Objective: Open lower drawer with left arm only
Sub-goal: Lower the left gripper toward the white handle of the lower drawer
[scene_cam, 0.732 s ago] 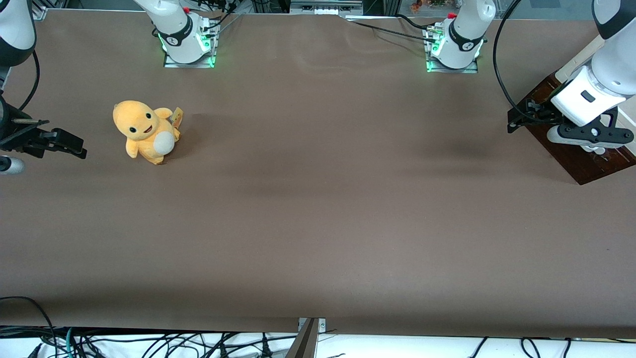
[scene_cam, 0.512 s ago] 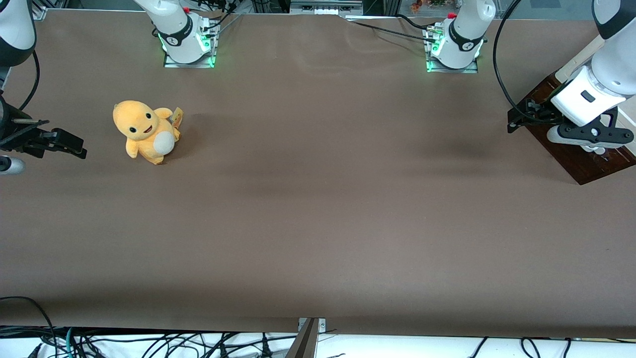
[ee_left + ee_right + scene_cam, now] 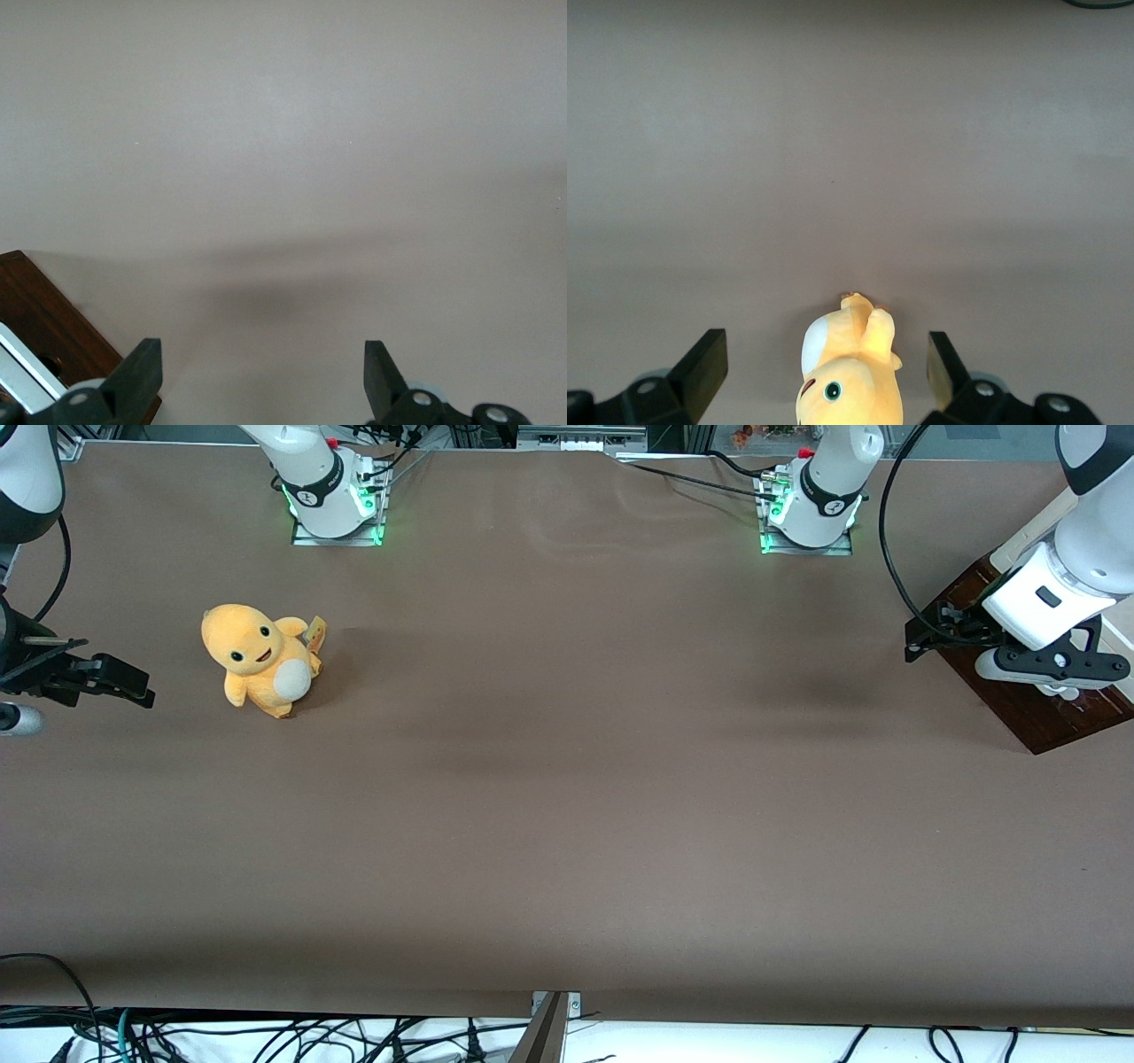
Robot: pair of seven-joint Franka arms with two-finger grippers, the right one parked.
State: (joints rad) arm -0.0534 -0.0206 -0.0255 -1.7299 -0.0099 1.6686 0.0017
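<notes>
One dark lower drawer (image 3: 1032,708) sits at the working arm's end of the worktop (image 3: 567,797). The left arm's (image 3: 1076,540) hand (image 3: 261,381) hangs above it, wide open, holding nothing.

lower drawer (image 3: 1045,713): mostly covered by the left arm (image 3: 1076,558), running off the frame edge.
gripper (image 3: 261,376): only the jaws' tips show, wide apart.
plush toy (image 3: 850,372): cut off below.
</notes>
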